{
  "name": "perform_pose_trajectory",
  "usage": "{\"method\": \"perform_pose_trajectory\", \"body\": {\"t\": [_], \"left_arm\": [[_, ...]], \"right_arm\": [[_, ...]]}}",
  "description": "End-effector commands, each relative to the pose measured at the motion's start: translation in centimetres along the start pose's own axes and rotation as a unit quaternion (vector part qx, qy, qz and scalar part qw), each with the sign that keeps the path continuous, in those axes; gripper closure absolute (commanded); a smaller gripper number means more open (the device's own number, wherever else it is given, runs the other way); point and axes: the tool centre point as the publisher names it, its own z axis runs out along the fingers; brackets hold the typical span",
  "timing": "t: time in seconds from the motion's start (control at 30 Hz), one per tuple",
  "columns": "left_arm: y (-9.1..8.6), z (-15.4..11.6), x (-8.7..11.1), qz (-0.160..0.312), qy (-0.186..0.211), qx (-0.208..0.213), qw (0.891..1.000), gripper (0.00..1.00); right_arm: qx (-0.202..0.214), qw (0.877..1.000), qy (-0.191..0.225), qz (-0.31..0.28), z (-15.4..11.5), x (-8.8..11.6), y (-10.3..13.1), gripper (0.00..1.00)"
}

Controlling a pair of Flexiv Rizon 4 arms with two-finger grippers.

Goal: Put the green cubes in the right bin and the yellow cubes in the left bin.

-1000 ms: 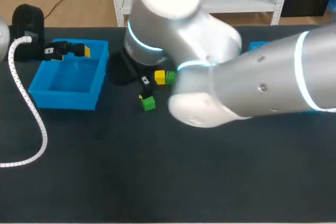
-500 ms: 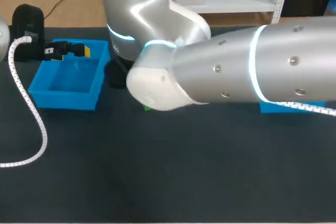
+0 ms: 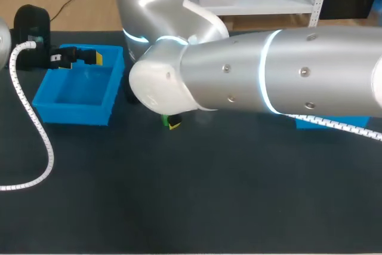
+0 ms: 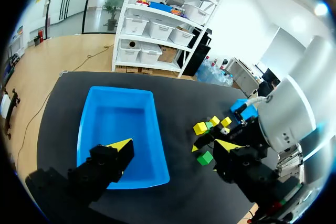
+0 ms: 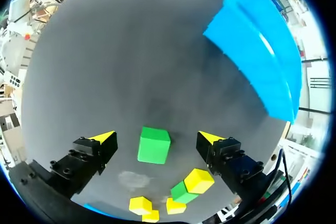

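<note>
Clearly the right claw (image 5: 156,138) hangs released astride the green cube (image 5: 154,145), likely a light, rigid block best pinched squarely across two flat opposite faces.

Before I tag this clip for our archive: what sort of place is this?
Probably a robotics lab bench set up for sorting: a black table, a blue bin, a green cube near yellow cubes, and my right arm above them.
</note>
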Motion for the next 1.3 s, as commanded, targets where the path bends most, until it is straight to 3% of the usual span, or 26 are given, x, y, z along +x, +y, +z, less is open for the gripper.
{"method": "perform_pose_trajectory", "body": {"t": [0.03,0.33,0.4,0.47,0.53,0.57,0.83,1.03,1.17,1.3], "left_arm": [[0.2,0.0,0.2,0.001,-0.004,0.005,1.0,0.0],[0.2,0.0,0.2,0.001,-0.004,0.005,1.0,0.0],[0.2,0.0,0.2,0.001,-0.004,0.005,1.0,0.0],[0.2,0.0,0.2,0.001,-0.004,0.005,1.0,0.0],[0.2,0.0,0.2,0.001,-0.004,0.005,1.0,0.0],[0.2,0.0,0.2,0.001,-0.004,0.005,1.0,0.0],[0.2,0.0,0.2,0.001,-0.004,0.005,1.0,0.0],[0.2,0.0,0.2,0.001,-0.004,0.005,1.0,0.0],[0.2,0.0,0.2,0.001,-0.004,0.005,1.0,0.0],[0.2,0.0,0.2,0.001,-0.004,0.005,1.0,0.0]], "right_arm": [[0.003,1.0,0.001,0.002,0.2,0.4,0.0,0.0],[0.002,1.0,0.01,0.02,0.8,1.4,0.0,0.0],[0.001,1.0,0.009,0.022,1.0,1.5,0.0,0.52],[0.0,1.0,0.008,0.023,1.2,1.4,0.1,0.69],[0.0,1.0,0.004,0.027,1.3,1.3,0.2,0.94],[0.001,1.0,0.002,0.028,1.3,1.3,0.2,1.0],[0.005,0.999,-0.004,0.044,1.8,0.7,0.0,1.0],[0.064,0.995,-0.003,0.07,-0.7,0.0,-1.2,1.0],[0.134,0.981,-0.013,0.137,-4.0,1.4,-2.1,1.0],[0.188,0.959,-0.018,0.212,-6.6,4.0,-1.8,1.0]]}}
